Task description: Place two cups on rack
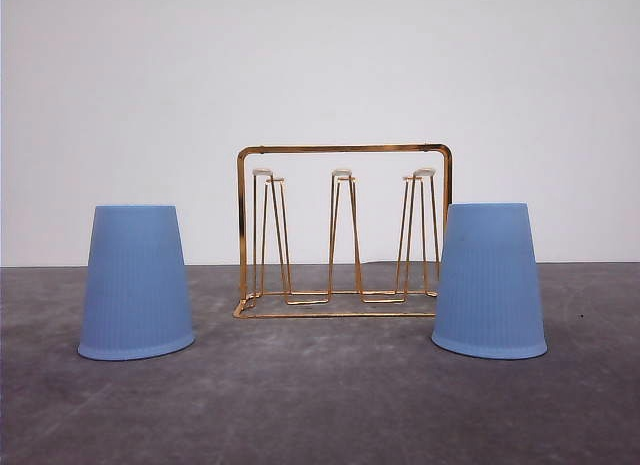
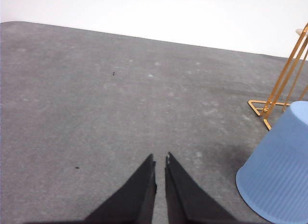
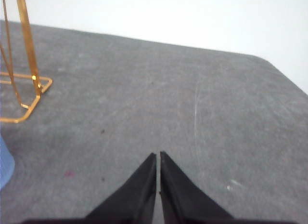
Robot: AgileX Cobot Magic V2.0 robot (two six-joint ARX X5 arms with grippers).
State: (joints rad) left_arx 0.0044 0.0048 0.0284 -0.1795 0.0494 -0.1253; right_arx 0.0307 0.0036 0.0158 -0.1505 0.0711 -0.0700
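Grey, slightly mottled table [image 1: 320, 405] stretches across the front view, with a plain white wall [image 1: 320, 65] behind it.

Two light blue cups stand on the table, both upside down with the flared rim resting on the surface. One cup [image 1: 136, 282] is on the left and the other cup [image 1: 489, 280] is on the right. Each has fine vertical ribbing and narrows toward its top.

One gold wire rack [image 1: 343, 230] stands between the cups, a little farther back on the table. It has a rectangular frame, a rectangular wire base and three pairs of narrow upright prongs with white caps [image 1: 342, 172]. No cup is on the rack. The right cup overlaps the rack's right edge in the front view; whether they touch cannot be told.

From the left wrist view, the left gripper [image 2: 160, 157] hangs over bare table, its two dark fingers [image 2: 137, 195] almost together with a thin gap between the tips and nothing held. The left cup and a corner of the rack's base sit off to one side.

From the right wrist view, the right gripper [image 3: 158, 154] also hangs over bare table, its fingers [image 3: 185, 197] pressed together and holding nothing. A corner of the rack and a sliver of blue cup appear at the edge.
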